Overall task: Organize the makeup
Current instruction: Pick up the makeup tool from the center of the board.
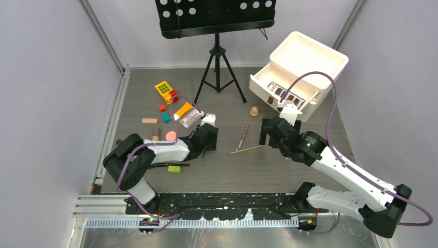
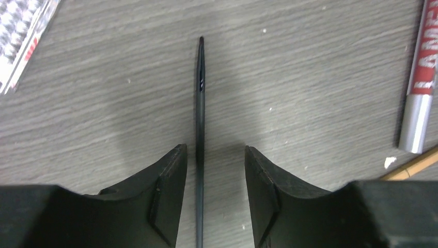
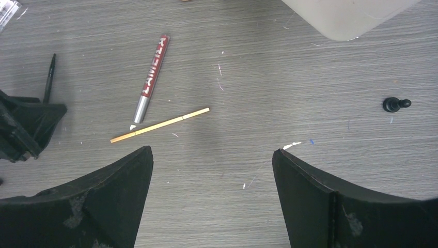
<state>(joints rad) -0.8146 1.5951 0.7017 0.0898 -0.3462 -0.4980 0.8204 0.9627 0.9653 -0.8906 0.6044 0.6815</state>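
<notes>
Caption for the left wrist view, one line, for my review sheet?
Left gripper open astride a thin black pencil lying on the grey table, a red-and-silver pen at the frame's right edge.

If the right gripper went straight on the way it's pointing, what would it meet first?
Likely the thin tan pencil: one end lies ahead of the gap between the open fingers of the right gripper. It tilts downward, though, so it may touch the bare table first; depth is unclear.
</notes>
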